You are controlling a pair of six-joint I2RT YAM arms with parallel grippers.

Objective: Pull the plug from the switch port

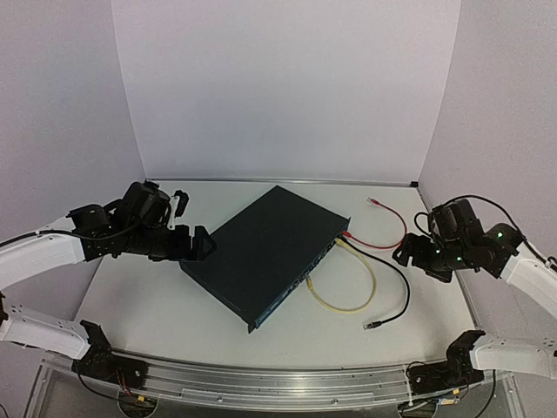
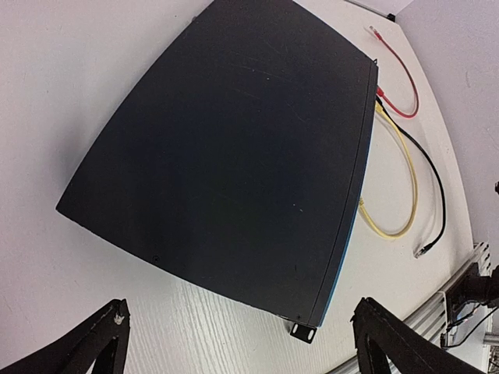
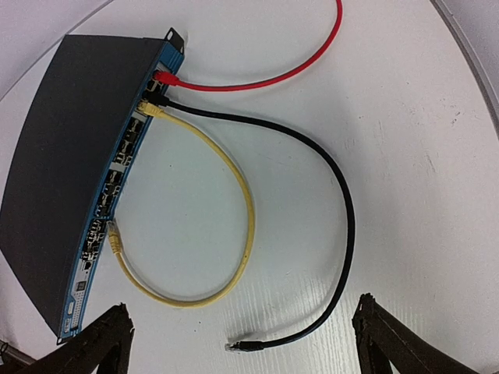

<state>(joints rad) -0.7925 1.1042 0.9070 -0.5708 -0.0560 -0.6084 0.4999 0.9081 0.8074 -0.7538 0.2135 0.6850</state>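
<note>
On the table (image 1: 130,305), flat and askew: the switch (image 1: 265,252), port row toward the right arm. Plugged in at its far end: red cable (image 3: 257,80), black cable (image 3: 327,195), yellow cable (image 3: 234,226); yellow's other end apparently in a nearer port, hard to tell. Black's free plug (image 3: 238,344) loose on the table. Left gripper (image 1: 198,244) by the switch's left corner, jaws wide apart, empty. Right gripper (image 1: 407,254) near the cables, jaws likewise spread, empty.

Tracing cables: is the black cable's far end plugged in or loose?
Loose: that plug lies on the table, apart from the switch.
</note>
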